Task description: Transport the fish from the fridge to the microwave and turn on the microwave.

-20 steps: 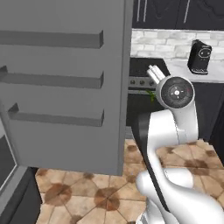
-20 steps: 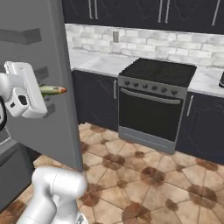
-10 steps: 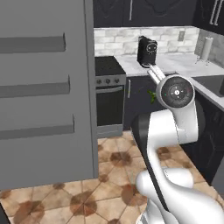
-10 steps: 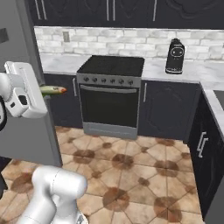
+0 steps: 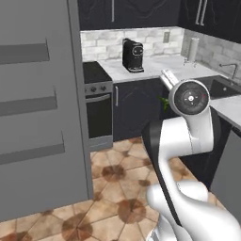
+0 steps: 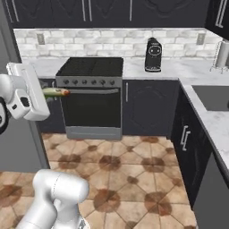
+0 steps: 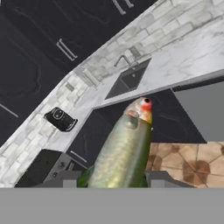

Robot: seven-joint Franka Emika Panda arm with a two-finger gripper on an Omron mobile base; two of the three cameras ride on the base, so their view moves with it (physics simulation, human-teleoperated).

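Fish (image 7: 124,151) sits clamped between your gripper's (image 7: 114,177) two fingers, jaws partway closed on its body, head pointing toward 12 o'clock in the hand view. From the right base camera you see the fish (image 6: 55,92) carried in mid-air, above the tiled floor (image 6: 129,179). Behind it stands the black stove (image 6: 92,96); at 1 o'clock a coffee machine (image 6: 153,55) rests on the marble counter (image 6: 179,69). The grey fridge (image 5: 40,108) is at 9 o'clock in the left base view.
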